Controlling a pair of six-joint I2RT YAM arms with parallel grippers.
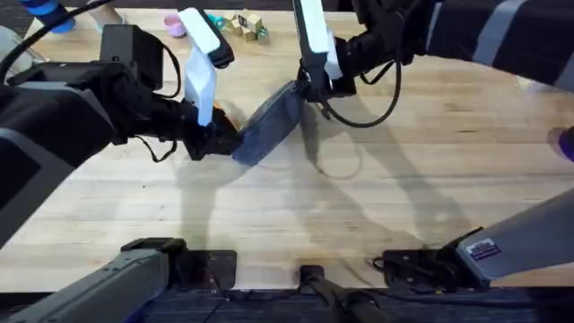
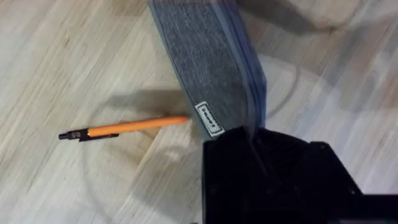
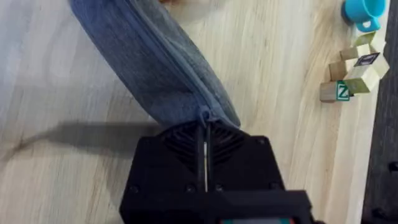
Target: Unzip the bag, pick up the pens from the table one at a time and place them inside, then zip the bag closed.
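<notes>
The left gripper (image 1: pixel 215 135) is seen clamped on the near end of the bag (image 1: pixel 269 126), close to a small white label (image 2: pixel 208 118) sewn on the fabric. At the far end, the right gripper (image 1: pixel 309 85) is pinched shut on the zipper pull (image 3: pixel 204 115), its black fingers pressed together around the tab. Between the two grippers the blue-grey bag is held stretched and lifted off the worktop (image 1: pixel 359 206), slanting from the left gripper up toward the right one, with its zipper (image 3: pixel 168 62) running along the upper edge; whether the zipper is open cannot be told. One orange pen (image 2: pixel 124 127) is seen lying flat on the worktop just beside the bag's near end, its black tip and clip pointing away from the bag. At the worktop's far edge, well apart from the bag, wooden letter blocks (image 3: pixel 354 71) and a small blue cup (image 3: pixel 364 12) are seen grouped together.
</notes>
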